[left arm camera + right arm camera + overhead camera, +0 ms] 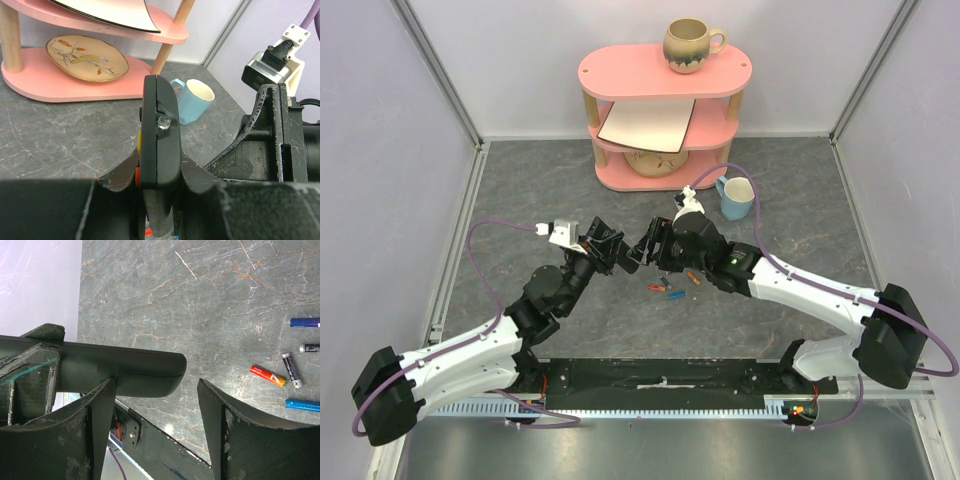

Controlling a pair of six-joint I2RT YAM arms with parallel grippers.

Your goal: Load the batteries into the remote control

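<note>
The left hand is clamping narrowly on the remote control, holding it on edge and raised off the tabletop, with its free end sticking out toward the right hand. A small metal part is showing in a notch on the remote's upturned edge, though I cannot tell if that is the battery bay. The right hand is standing wide and holding nothing. The rounded end of the remote is reaching in over one of its fingers, seemingly touching it, and is sitting well apart from the other. Judging by this, the step is getting a second hold on the remote, or working at its cover, so the right hand should be centring the slab between its fingers before closing. The left hand should be gripping firmly so nothing twists or slips. Below and just beyond the hands, the batteries are lying loose on the tabletop, blue, red-orange and dark ones close together, with at least one more already in the remote. Farther back a blue mug is standing, and behind it a pink shelf.
</note>
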